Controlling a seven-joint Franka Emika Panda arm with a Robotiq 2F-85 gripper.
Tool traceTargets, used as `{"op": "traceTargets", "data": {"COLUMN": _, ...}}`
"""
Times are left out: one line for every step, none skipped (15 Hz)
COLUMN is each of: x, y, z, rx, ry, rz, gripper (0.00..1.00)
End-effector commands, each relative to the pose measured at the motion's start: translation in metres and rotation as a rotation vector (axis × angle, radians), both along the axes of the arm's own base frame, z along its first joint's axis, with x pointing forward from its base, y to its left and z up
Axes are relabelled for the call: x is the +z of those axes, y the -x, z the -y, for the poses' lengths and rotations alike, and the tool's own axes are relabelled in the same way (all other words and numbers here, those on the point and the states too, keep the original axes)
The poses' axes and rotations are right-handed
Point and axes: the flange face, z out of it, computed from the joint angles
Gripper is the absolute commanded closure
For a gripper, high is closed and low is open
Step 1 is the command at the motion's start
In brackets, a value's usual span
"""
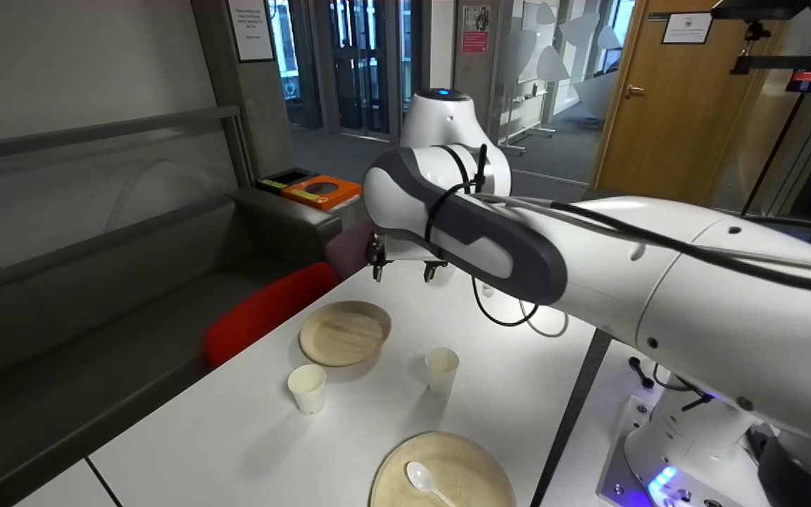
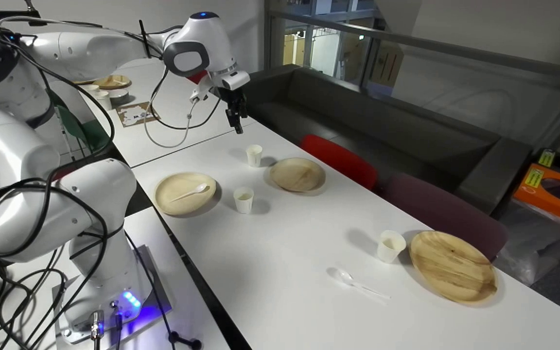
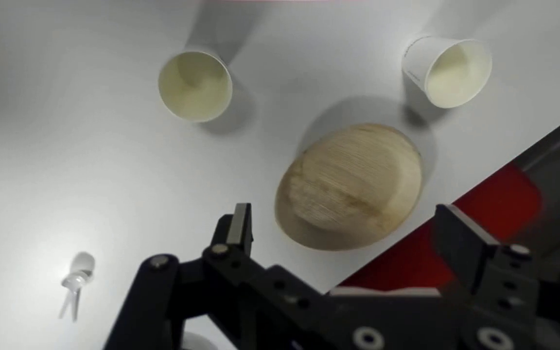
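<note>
My gripper (image 3: pixel 343 210) stands open, and its wide-apart fingers hold nothing. It hangs well above the white table, touching no object; both exterior views show the gripper (image 1: pixel 403 273) (image 2: pixel 238 125) in the air. Through the gap in the wrist view I see a round wooden plate (image 3: pixel 350 187). Above the plate in that picture stand two pale paper cups, the left cup (image 3: pixel 195 86) and the right cup (image 3: pixel 447 72), upright and apparently without contents. A small white spoon (image 3: pixel 76 284) lies at lower left in glare, its handle hard to make out.
A second wooden plate (image 2: pixel 185 193) carries a white spoon (image 2: pixel 188 193). Farther along the table are another cup (image 2: pixel 391 246), a darker-grained plate (image 2: pixel 453 266) and a loose spoon (image 2: pixel 360 284). A red chair (image 1: pixel 268 310) and a grey sofa (image 1: pixel 96 303) border the table. Cables hang from the arm.
</note>
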Motion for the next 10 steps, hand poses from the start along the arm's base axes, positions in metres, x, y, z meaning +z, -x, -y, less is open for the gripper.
{"op": "traceTargets", "data": {"x": 0.028, "y": -0.027, "z": -0.014, "rx": 0.192, "ry": 0.016, "rz": -0.019, "gripper": 0.0}}
{"op": "traceTargets", "data": {"x": 0.027, "y": -0.029, "z": -0.02, "rx": 0.24, "ry": 0.026, "rz": -0.03, "gripper": 0.0}}
{"op": "traceTargets", "data": {"x": 0.025, "y": -0.031, "z": -0.024, "rx": 0.286, "ry": 0.04, "rz": -0.043, "gripper": 0.0}}
{"op": "traceTargets", "data": {"x": 0.023, "y": -0.032, "z": -0.027, "rx": 0.329, "ry": 0.048, "rz": -0.061, "gripper": 0.0}}
{"op": "traceTargets", "data": {"x": 0.018, "y": -0.033, "z": -0.027, "rx": 0.365, "ry": 0.055, "rz": -0.092, "gripper": 0.0}}
{"op": "traceTargets", "data": {"x": 0.015, "y": -0.037, "z": -0.024, "rx": 0.382, "ry": 0.113, "rz": -0.137, "gripper": 0.0}}
{"op": "traceTargets", "data": {"x": 0.01, "y": -0.026, "z": -0.031, "rx": 0.311, "ry": 0.109, "rz": -0.071, "gripper": 0.0}}
{"op": "traceTargets", "data": {"x": 0.007, "y": -0.028, "z": -0.031, "rx": 0.329, "ry": 0.129, "rz": -0.094, "gripper": 0.0}}
{"op": "traceTargets", "data": {"x": 0.005, "y": -0.029, "z": -0.031, "rx": 0.337, "ry": 0.136, "rz": -0.105, "gripper": 0.0}}
{"op": "traceTargets", "data": {"x": 0.004, "y": -0.031, "z": -0.03, "rx": 0.341, "ry": 0.138, "rz": -0.109, "gripper": 0.0}}
